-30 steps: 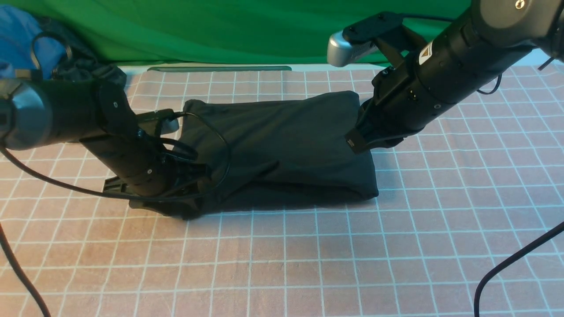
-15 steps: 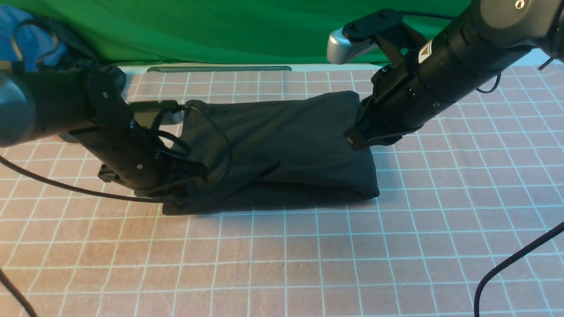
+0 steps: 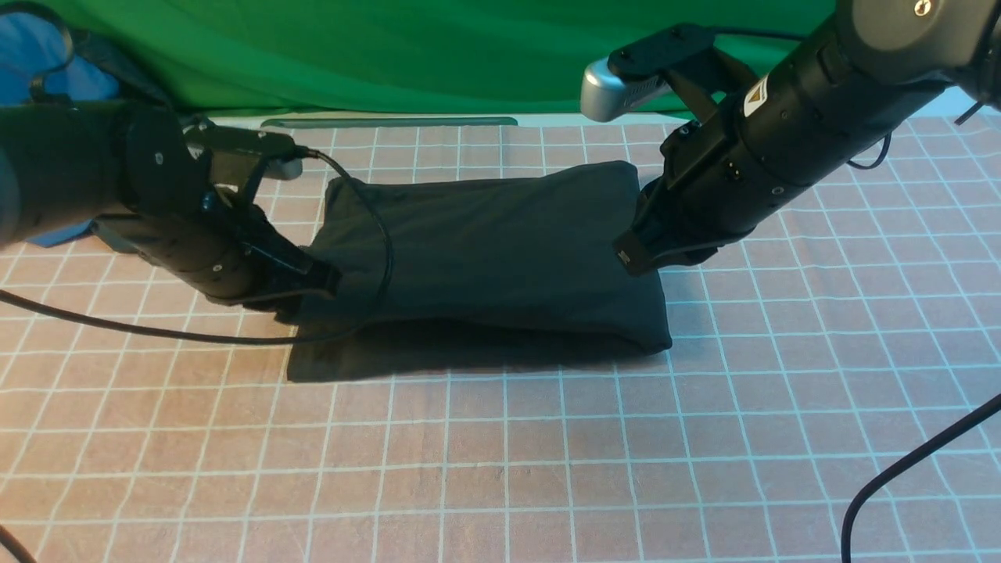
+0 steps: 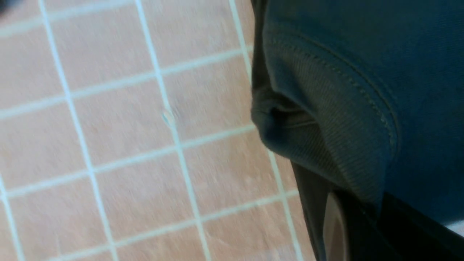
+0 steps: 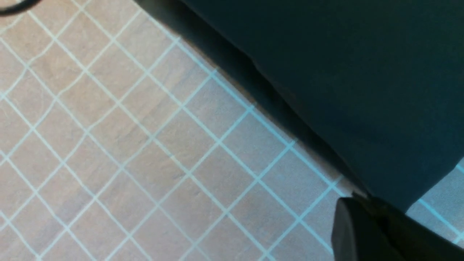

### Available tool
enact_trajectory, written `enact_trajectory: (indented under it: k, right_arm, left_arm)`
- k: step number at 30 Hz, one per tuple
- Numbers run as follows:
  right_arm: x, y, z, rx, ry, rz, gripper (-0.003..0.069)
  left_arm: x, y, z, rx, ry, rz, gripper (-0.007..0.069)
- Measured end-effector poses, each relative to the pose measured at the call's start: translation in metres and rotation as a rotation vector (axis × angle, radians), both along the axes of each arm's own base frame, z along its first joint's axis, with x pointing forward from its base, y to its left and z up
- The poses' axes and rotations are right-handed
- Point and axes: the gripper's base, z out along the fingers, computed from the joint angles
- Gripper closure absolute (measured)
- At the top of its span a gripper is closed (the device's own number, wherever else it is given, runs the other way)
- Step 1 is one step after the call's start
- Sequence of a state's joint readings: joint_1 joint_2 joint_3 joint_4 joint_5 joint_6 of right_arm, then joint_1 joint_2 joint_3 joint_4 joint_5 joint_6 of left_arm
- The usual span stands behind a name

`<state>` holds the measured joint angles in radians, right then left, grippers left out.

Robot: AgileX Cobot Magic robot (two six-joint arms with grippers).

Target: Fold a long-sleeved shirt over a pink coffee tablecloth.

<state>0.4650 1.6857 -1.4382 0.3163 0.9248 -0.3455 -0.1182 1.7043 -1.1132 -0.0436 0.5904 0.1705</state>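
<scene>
The black long-sleeved shirt point(image 3: 500, 250) lies folded into a wide bundle on the pink coffee tablecloth point(image 3: 547, 453). My left gripper point(image 3: 324, 281) is shut on the shirt's left edge and holds it a little above the cloth. In the left wrist view a ribbed, stitched band of the shirt point(image 4: 326, 119) bunches right at my left gripper point(image 4: 362, 217). My right gripper point(image 3: 637, 254) is shut on the shirt's right edge. The right wrist view shows the dark fabric point(image 5: 344, 72) running into my right gripper point(image 5: 366, 206), above the tablecloth point(image 5: 145, 145).
A bright green cloth point(image 3: 391, 55) hangs along the back. A blue garment point(image 3: 23, 55) sits at the far left corner. Black cables trail across the tablecloth, one at the left point(image 3: 117, 328) and one at the right point(image 3: 899, 469).
My left gripper closed on the shirt's left edge and rose away from the near-left corner, pulling the upper layer up. The right arm has barely moved.
</scene>
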Motion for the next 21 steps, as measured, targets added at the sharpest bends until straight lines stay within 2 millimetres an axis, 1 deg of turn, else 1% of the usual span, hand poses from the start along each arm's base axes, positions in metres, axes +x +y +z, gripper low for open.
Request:
enact_trajectory:
  k: [8, 21]
  right_arm:
    - [-0.0001, 0.0, 0.0, 0.0, 0.001, 0.0, 0.062]
    - [-0.0001, 0.0, 0.0, -0.001, 0.0, 0.002, 0.062]
  left_arm:
    - [0.002, 0.0023, 0.0009, 0.036, -0.026, -0.015, 0.0591]
    - [-0.0034, 0.0049, -0.0019, 0.031, 0.045, 0.059, 0.0587]
